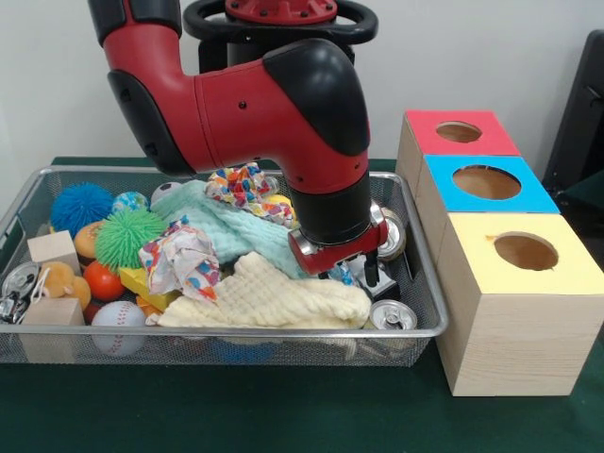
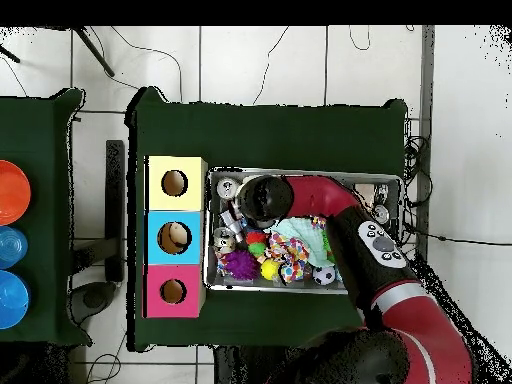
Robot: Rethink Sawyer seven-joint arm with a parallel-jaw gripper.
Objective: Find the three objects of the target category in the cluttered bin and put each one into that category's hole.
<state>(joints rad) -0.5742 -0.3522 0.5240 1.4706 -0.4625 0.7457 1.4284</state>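
The silver wire-mesh bin [image 1: 236, 332] is full of clutter; it also shows in the overhead view [image 2: 300, 171]. My gripper [image 1: 354, 272] is down inside the bin's right end, by the wall nearest the boxes. A small blue-and-white piece [image 1: 340, 276], perhaps a bottle label, shows right at it; no whole clear bottle is visible. In the overhead view the arm's black wrist [image 2: 262, 197] hides the gripper. The blue-top box's round hole [image 1: 486, 181] stands open between the other two boxes, and shows in the overhead view [image 2: 175, 237].
A red-top box [image 1: 460, 132] and a yellow-top box [image 1: 524, 252] flank the blue one. Silver cans [image 1: 392, 315] [image 1: 391, 234] lie near the gripper. A cream cloth [image 1: 274, 300], a mint cloth [image 1: 222, 226], a patterned cloth [image 1: 179, 260], balls and wooden blocks [image 1: 52, 247] fill the bin.
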